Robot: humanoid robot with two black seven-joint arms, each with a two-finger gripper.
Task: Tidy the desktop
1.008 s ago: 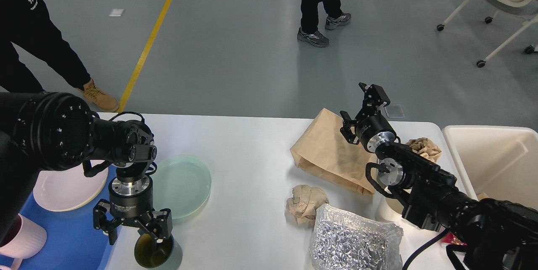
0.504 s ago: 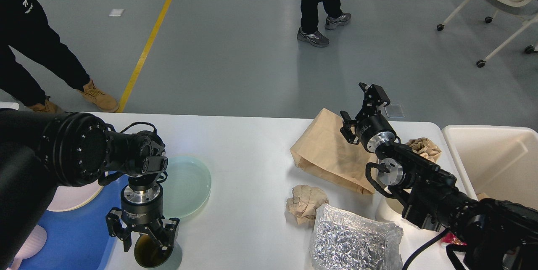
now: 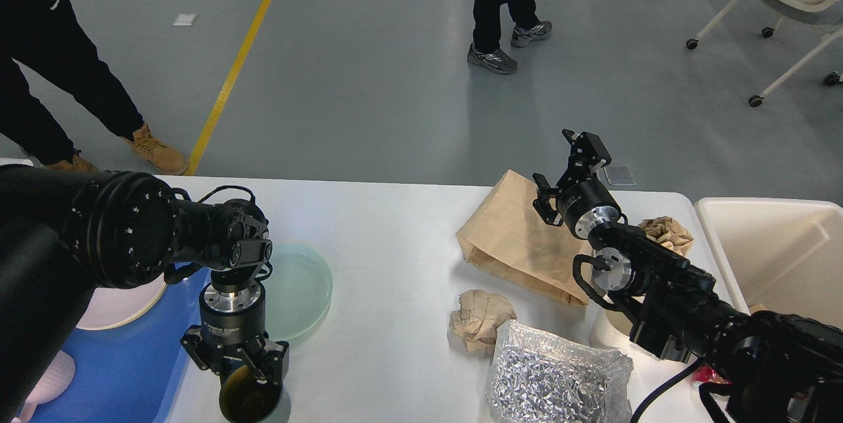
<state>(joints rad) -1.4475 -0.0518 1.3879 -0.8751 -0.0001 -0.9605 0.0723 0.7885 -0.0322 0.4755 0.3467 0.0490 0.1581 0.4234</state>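
- Where the white rectangular desktop (image 3: pixel 395 265) meets the bottom edge, a grey-green cup with a dark olive inside stands partly cut off, and the left gripper (image 3: pixel 238 370) points straight down onto its rim; whether its fingers pinch the rim or merely frame it cannot be told.
- Left of that cup, a blue plastic tray (image 3: pixel 132 370) runs out of view, carrying a pale pink plate (image 3: pixel 125 308) mostly hidden behind the left arm.
- Just beyond the cup lies a round pale green glass plate (image 3: pixel 299 288), its near left part covered by the gripper's wrist.
- Right of the cup sit a crinkled silver foil bag (image 3: pixel 553 377), cropped below, and a crumpled brown paper ball (image 3: pixel 481 317) touching it.
- Farther right, a flat brown paper bag (image 3: pixel 507 238) lies under the right gripper (image 3: pixel 563 166), which hangs above it with fingers spread, holding nothing.
- A second paper wad (image 3: pixel 668 232) peeks from behind that arm, near a cream-white rectangular bin (image 3: pixel 770 252) cut by the right edge.
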